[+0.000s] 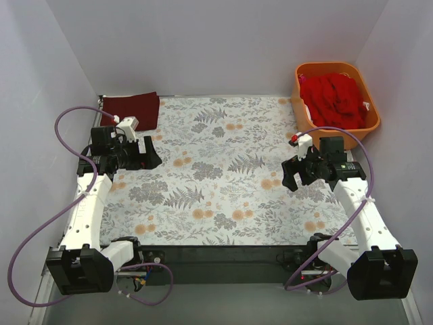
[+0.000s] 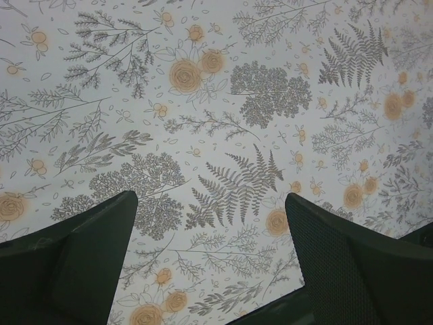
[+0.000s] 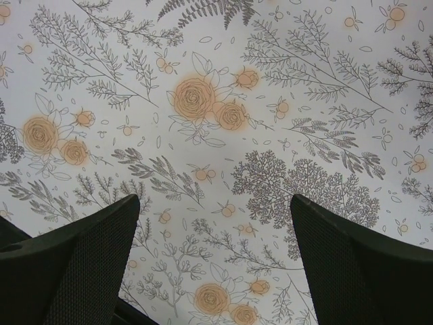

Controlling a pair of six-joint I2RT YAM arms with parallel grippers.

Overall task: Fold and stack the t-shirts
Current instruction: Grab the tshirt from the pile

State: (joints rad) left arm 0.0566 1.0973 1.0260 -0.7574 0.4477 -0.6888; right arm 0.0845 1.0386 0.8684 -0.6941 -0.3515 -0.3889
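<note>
From my seat, the left arm rises from its base at 7 o'clock, its forearm running up the left edge of the bench point(image 1: 216, 210) and its wrist bent so the left tool point(image 1: 154, 153) points toward 3 o'clock. The right arm mirrors it from 5 o'clock, with the right tool point(image 1: 290, 175) aimed toward 9 o'clock. Both tools stand spread wide. In each wrist view I see the dark fingers point(image 2: 74, 264) far apart, with only the flowered bench cover between them. The maroon t-shirt point(image 1: 132, 110) lies folded flat at 11 o'clock, just beyond the left tool. The red t-shirt point(image 1: 335, 98) is bunched inside the orange tub point(image 1: 298, 101) at 1 o'clock, beyond the right tool. A pale scrap point(image 1: 366, 106) at the tub's right rim may be cloth or a label; it is too small for me to tell.
</note>
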